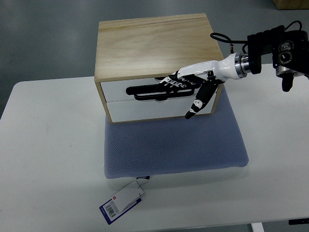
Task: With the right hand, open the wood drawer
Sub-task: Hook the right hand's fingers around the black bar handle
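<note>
A light wooden drawer box (145, 46) stands on a blue-grey pad (174, 145). It has two white drawer fronts, an upper one (113, 90) and a lower one (145, 112), and both look shut. My right hand (181, 92) reaches in from the right. Its black fingers (171, 83) lie stretched along the dark handle slot (140, 92) of the upper drawer. The thumb (197, 104) points down over the lower drawer front. Whether the fingertips hook into the slot is not visible. The left hand is out of the picture.
The pad lies on a white table (48, 145). A blue and white label tag (123, 200) hangs from the pad's front edge. The right forearm and its cable (270, 46) hover over the table's far right corner.
</note>
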`<state>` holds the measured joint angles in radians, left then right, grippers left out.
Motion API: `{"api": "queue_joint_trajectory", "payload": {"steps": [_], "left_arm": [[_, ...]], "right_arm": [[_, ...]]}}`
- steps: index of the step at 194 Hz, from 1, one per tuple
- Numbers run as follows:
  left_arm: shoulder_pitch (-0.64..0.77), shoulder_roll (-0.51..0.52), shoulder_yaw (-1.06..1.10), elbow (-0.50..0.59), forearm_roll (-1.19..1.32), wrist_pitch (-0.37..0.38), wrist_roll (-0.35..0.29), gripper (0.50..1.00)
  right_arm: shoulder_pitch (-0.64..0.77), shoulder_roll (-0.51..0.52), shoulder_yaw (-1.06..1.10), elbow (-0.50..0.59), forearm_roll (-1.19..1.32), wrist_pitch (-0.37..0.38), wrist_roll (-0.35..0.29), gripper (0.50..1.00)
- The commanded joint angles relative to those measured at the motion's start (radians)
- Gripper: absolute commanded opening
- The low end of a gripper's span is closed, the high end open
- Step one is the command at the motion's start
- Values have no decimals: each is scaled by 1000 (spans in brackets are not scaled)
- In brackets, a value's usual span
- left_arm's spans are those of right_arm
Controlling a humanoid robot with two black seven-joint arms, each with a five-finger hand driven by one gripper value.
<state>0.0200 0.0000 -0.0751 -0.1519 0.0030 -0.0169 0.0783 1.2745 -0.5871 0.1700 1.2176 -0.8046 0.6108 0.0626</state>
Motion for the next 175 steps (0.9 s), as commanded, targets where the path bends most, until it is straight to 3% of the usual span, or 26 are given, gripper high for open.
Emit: {"api": "queue_joint_trajectory", "payload": {"steps": [1, 175], "left_arm": [[0, 0, 0, 0, 0, 0, 0, 1000], [0, 0, 0, 0, 0, 0, -2, 1000]], "right_arm": [[0, 0, -3, -4, -1, 0, 0, 940], [-9, 0, -4, 11, 7, 0, 0, 940]]}}
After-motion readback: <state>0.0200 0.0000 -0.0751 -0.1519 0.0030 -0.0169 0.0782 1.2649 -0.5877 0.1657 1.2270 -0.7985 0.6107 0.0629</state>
